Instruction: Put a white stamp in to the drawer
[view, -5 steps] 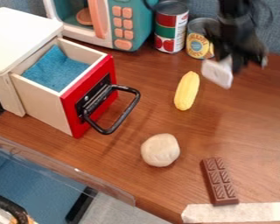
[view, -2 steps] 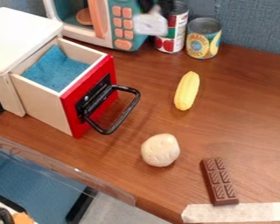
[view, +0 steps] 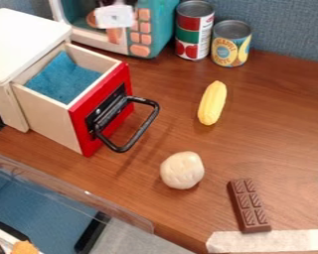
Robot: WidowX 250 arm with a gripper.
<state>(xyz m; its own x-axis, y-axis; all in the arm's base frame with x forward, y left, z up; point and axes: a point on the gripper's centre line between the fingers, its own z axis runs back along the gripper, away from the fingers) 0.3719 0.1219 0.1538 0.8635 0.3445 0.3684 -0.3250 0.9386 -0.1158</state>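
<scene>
The brown wood-grain tabletop (view: pixel 275 129) bears pale tape (view: pixel 268 241) near its lower right; a blue-grey fabric partition (view: pixel 287 30) stands behind. At the top, the black two-finger gripper (view: pixel 115 3) is closed on the white block-like stamp (view: pixel 115 17), raised before the teal-and-white toy microwave (view: pixel 160 25). 2 metal cans (view: pixel 190 31) sit right of it. The red-fronted wooden drawer (view: pixel 103 110) is open, blue cloth (view: pixel 63 79) inside, its black handle (view: pixel 148 121) jutting toward yellow toy corn (view: pixel 212 103).
</scene>
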